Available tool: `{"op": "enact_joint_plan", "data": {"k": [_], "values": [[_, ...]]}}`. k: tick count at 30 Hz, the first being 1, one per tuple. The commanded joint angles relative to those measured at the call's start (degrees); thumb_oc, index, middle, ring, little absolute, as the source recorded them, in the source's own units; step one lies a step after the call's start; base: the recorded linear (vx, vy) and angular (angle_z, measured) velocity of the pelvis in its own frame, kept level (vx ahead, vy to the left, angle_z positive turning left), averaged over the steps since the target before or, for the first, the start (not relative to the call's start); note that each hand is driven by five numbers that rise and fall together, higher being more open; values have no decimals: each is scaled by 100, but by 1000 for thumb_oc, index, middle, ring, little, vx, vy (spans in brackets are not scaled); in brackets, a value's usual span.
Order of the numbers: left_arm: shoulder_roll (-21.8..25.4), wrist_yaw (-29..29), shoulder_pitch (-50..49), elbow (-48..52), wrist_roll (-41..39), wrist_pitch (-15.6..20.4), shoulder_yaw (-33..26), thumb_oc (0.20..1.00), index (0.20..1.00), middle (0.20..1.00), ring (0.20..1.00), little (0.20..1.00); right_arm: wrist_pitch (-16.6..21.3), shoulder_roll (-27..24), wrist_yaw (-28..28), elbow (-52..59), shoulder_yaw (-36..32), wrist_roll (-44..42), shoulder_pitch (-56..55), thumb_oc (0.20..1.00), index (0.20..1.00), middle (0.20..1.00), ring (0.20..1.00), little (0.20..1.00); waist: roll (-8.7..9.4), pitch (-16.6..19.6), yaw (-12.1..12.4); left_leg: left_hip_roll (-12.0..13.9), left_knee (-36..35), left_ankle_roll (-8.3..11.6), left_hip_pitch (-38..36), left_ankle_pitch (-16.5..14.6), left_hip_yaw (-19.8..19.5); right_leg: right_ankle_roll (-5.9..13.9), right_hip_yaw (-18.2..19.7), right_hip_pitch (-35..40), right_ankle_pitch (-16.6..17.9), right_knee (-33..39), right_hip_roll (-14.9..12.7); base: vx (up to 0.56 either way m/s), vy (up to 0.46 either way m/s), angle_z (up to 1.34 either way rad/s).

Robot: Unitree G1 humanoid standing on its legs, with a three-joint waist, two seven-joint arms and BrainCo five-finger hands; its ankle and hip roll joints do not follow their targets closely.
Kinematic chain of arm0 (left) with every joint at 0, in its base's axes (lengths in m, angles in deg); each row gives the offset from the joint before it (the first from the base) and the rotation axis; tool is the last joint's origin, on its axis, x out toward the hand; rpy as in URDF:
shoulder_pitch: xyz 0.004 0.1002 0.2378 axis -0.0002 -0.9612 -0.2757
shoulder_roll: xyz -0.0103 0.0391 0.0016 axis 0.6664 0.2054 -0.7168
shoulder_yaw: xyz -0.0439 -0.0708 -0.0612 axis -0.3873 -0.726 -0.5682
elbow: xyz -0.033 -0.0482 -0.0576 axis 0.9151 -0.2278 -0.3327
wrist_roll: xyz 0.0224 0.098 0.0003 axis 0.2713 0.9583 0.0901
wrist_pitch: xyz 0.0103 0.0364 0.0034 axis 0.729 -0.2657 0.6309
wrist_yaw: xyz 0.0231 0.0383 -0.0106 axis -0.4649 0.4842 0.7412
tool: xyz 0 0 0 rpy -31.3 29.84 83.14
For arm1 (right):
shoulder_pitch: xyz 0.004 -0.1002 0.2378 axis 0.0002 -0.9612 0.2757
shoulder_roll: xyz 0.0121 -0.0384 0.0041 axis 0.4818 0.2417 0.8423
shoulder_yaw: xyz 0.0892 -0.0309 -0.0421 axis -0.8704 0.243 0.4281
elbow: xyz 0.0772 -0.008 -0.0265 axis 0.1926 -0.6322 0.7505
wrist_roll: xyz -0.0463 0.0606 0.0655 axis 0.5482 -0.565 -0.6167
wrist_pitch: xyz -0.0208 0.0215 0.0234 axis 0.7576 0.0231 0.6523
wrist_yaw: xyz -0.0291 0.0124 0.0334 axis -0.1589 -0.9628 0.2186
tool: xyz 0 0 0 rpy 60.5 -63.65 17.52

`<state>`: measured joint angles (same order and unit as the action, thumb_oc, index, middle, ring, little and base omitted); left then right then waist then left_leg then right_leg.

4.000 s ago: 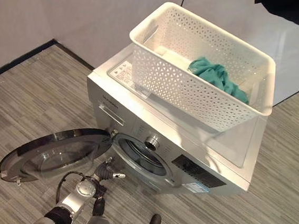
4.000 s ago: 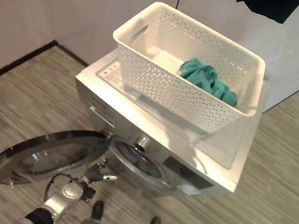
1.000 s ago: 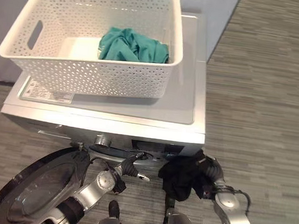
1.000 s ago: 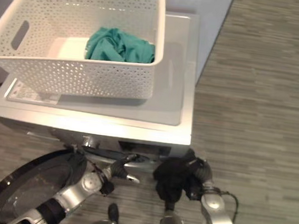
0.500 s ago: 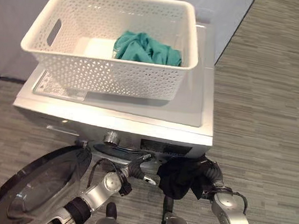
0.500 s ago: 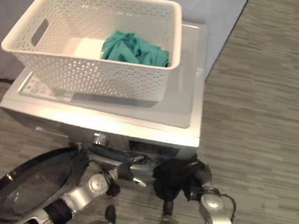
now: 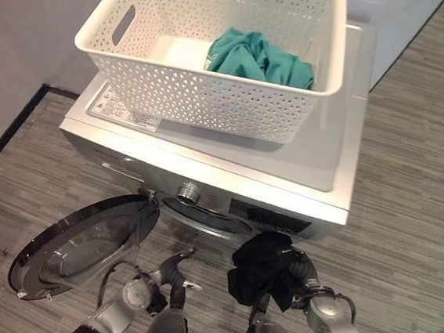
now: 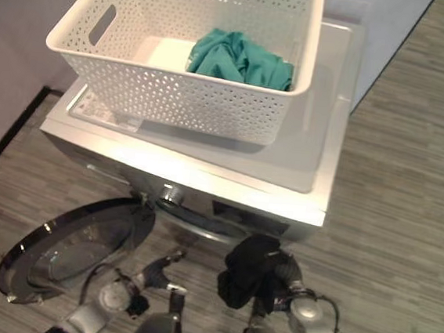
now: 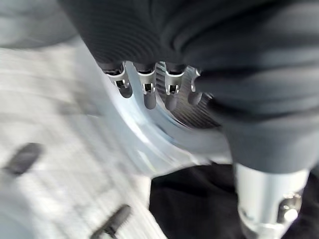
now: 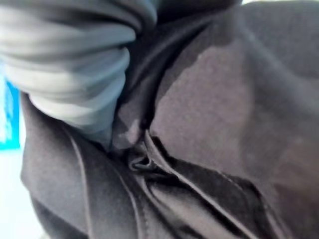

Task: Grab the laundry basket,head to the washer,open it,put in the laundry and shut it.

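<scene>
The washer door [image 7: 80, 247] is standing fully open at the left, swung out low over the grey plank floor [image 7: 415, 201], with its dark glass ring facing up. Just right of it, the left hand [image 7: 172, 262] is hovering below the drum opening [image 7: 205, 218]; in the left wrist view its fingers [image 9: 149, 94] are reaching out straight and loosely spread toward the ribbed drum, holding nothing.

Above, the silver washer [image 7: 321, 200] is sitting against the pale wall [image 7: 30, 30], and the white perforated laundry basket [image 7: 204, 102] is resting on its flat top, toward the left and rear of that top. A teal garment [image 7: 256, 57] is lying bunched inside the basket, toward its right end, while the basket floor beside it is showing bare white. A small round knob [image 7: 189, 191] is projecting from the control strip above the drum opening.

Further right, the right hand [image 7: 303, 270] is holding a black garment [image 7: 258, 276] in front of the washer, just below the right edge of the drum opening. The cloth is hanging in a crumpled bundle from the hand. In the right wrist view the dark fabric [image 10: 199, 129] is lying folded directly against the hand, and the fingers themselves are covered by the cloth, so their exact curl cannot be read; the bundle is nonetheless being carried by this hand clear of the floor.
</scene>
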<state>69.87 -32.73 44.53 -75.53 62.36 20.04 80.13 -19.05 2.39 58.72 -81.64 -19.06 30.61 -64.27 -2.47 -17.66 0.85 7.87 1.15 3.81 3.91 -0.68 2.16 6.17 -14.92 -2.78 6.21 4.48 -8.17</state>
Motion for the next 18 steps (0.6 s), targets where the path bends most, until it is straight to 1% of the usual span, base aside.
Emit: {"op": "enact_joint_plan", "data": {"k": [1, 2, 3, 4, 7, 8, 9, 13, 14, 15, 16, 17, 18], "values": [[361, -101, -99, 568, 271, 195, -266, 1000, 1000, 1000, 1000, 1000, 197, -8, 79, 577, -529, 130, -101, 200, 200, 200, 200, 200, 321, 194, 53, -28, 382, -186, -19, -462, 177, -31, 58, -42, -709, -691, -213, 69, 4, 2], [478, -170, -388, 849, 221, 235, -570, 1000, 1000, 1000, 1000, 1000, 238, -69, 63, 659, -986, 111, -454, 200, 200, 200, 200, 200, 288, 242, -11, -5, 326, -177, -100, -482, 228, -23, 94, -12, -731, -668, -184, 37, 3, -3], [528, -224, -494, 986, 196, 244, -692, 1000, 1000, 1000, 1000, 1000, 253, -84, 60, 708, -1176, 139, -599, 200, 200, 200, 200, 200, 271, 263, -40, -2, 299, -173, -134, -486, 250, -21, 106, 3, -735, -651, -175, 36, 4, -5], [536, -231, -507, 1006, 195, 235, -698, 1000, 1000, 1000, 1000, 1000, 247, -82, 62, 721, -1178, 140, -610, 200, 200, 200, 200, 200, 281, 275, -41, -14, 286, -178, -120, -454, 250, -24, 105, -10, -710, -638, -184, 30, 12, -7], [690, -367, -814, 1554, 172, 285, -1114, 1000, 1000, 1000, 1000, 1000, 307, -126, 60, 850, -1861, 228, -1027, 200, 200, 200, 200, 200, 246, 362, -170, 5, 220, -173, -231, -465, 329, -22, 165, 10, -718, -624, -156, 23, 15, -8], [692, -370, -819, 1560, 172, 282, -1117, 1000, 1000, 1000, 1000, 1000, 306, -125, 60, 852, -1860, 228, -1029, 200, 200, 200, 200, 200, 249, 369, -170, 2, 215, -174, -227, -459, 330, -21, 165, 5, -714, -621, -158, 63, 4, -12], [806, -354, -943, 2163, 127, 364, -1605, 1000, 1000, 1000, 1000, 1000, 394, -122, -38, 841, -2487, 338, -1313, 200, 200, 200, 200, 200, 217, 419, -266, 31, 176, -168, -333, -508, 396, -23, 174, 45, -758, -648, -131, 45, -6, -9], [956, -250, -732, 2915, 322, 427, -2206, 1000, 1000, 1000, 1000, 1000, 407, -87, -172, 942, -3038, 473, -1477, 200, 200, 200, 200, 200, 231, 485, -387, 42, 147, -158, -378, -487, 435, -37, 165, 40, -773, -708, -119, 35, -13, -14], [995, -234, -619, 3263, 360, 460, -2454, 1000, 1000, 1000, 1000, 1000, 438, -91, -228, 1062, -3184, 520, -1412, 200, 200, 200, 200, 200, 232, 510, -414, 40, 139, -155, -409, -506, 460, -30, 179, 40, -775, -716, -110, 49, -10, 0], [1037, -255, -559, 3491, 324, 490, -2608, 1000, 1000, 1000, 1000, 1000, 473, -112, -272, 1124, -3273, 535, -1350, 200, 200, 200, 200, 200, 217, 533, -417, 46, 131, -148, -449, -555, 481, -13, 186, 62, -801, -713, -91, 33, -10, -5], [1111, -304, -534, 3719, 301, 514, -2753, 1000, 1000, 1000, 1000, 1000, 496, -136, -308, 1165, -3331, 567, -1294, 200, 200, 200, 200, 200, 219, 550, -413, 29, 123, -151, -446, -524, 501, -13, 192, 54, -762, -691, -99, 52, -8, -5], [1222, -340, -553, 4003, 207, 563, -2982, 1000, 1000, 1000, 1000, 1000, 529, -150, -345, 1262, -3398, 609, -1217, 200, 200, 200, 200, 200, 197, 571, -386, 44, 114, -140, -497, -571, 539, 5, 206, 84, -784, -679, -83, 15, -11, -5], [1331, -333, -584, 4208, 70, 608, -3205, 1000, 1000, 1000, 1000, 1000, 549, -136, -367, 1353, -3444, 640, -1165, 200, 200, 200, 200, 200, 204, 580, -363, 34, 100, -143, -496, -538, 560, 2, 217, 81, -747, -654, -86, 41, -18, -4]]}}
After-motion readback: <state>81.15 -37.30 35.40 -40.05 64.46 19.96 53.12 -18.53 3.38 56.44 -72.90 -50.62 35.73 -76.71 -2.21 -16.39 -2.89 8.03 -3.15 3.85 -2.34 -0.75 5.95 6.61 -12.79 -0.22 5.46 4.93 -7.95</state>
